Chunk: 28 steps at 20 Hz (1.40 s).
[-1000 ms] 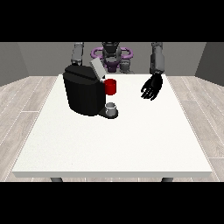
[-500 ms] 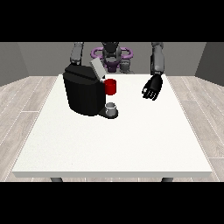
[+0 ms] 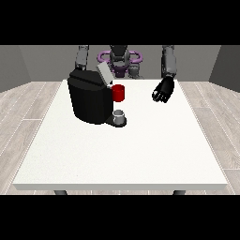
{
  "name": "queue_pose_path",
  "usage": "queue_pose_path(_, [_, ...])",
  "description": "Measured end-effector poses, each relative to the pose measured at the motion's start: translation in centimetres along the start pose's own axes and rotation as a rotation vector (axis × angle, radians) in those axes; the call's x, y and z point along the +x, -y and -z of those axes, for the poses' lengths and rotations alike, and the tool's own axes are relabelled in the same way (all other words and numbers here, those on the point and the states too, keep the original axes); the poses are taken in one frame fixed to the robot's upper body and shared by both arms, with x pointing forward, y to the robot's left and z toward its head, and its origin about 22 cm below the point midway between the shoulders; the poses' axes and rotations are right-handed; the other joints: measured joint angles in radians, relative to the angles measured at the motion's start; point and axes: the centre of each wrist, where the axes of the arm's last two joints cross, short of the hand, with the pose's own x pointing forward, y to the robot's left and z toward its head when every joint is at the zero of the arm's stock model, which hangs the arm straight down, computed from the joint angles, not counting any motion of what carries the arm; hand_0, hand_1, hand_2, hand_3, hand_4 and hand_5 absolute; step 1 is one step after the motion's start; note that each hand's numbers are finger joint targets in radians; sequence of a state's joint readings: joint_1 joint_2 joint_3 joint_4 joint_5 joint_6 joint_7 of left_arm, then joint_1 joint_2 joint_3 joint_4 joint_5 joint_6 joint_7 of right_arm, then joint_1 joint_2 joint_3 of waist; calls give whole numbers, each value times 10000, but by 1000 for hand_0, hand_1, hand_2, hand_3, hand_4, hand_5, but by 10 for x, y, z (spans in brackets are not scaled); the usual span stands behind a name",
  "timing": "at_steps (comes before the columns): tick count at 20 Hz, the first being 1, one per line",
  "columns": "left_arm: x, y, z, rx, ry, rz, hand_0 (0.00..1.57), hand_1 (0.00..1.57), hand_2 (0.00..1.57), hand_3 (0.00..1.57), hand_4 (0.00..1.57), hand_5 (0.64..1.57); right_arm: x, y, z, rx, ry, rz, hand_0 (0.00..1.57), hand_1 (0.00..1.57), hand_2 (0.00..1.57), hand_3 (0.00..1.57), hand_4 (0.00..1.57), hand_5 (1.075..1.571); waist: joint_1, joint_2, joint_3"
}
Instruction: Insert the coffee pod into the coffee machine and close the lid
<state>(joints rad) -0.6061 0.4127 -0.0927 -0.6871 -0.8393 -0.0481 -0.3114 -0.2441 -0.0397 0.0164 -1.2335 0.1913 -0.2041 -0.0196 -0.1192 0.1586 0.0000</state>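
The black coffee machine (image 3: pixel 89 98) stands on the left half of the white table (image 3: pixel 140 150), and its grey lid (image 3: pixel 104 73) is tilted up and open. A red thing at the machine (image 3: pixel 118 93) sits on its right side. Below that, a small grey thing (image 3: pixel 119 115) rests on the machine's base. The hand at the view's right (image 3: pixel 163 90) hangs just above the table, well to the right of the machine and apart from it. On the view's left only an arm (image 3: pixel 82 57) shows, and it goes down behind the machine, which hides its hand.
The robot's torso (image 3: pixel 119 60) with a purple ring stands behind the table's far edge. White tabletop stretches in front of the machine towards the near edge and out to the right edge.
The hand at the view's right has lifted slightly and looks more bunched than a second ago. The machine, its lid and the grey thing have not moved.
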Motion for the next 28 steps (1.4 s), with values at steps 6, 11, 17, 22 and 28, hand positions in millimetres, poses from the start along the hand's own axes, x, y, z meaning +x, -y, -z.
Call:
queue_pose_path(6, [24, -13, 16, -257, 705, -920, 1403, 1403, 1395, 1319, 502, 1571, -17, 2, -1, -103, -373, -129, 0, 0, 0, 0, 0, 1571, 210, -419, 2])
queue_pose_path(11, [45, -38, 29, -591, 992, -1123, 1402, 1402, 1390, 1329, 542, 1571, -17, 3, 2, 31, -481, -116, 0, 0, 0, 0, 0, 1571, 143, -801, 2])
queue_pose_path(17, [69, -61, 40, -646, 993, -1204, 1424, 1424, 1404, 1341, 557, 1571, -13, 0, 4, 193, -319, 149, 0, 0, 0, 0, 0, 1571, -111, -989, 3])
queue_pose_path(22, [95, -91, 49, -490, 1350, -1124, 1380, 1380, 1397, 1375, 522, 1571, -8, 0, 7, 166, -91, 253, 0, 0, 0, 0, 0, 1571, -256, -1094, 1])
queue_pose_path(28, [111, -149, 52, 201, 1200, -1775, 1195, 1195, 1240, 1260, 489, 1571, 11, -4, 13, 252, 292, 294, 0, 0, 0, 0, 0, 1571, -854, -867, 1])
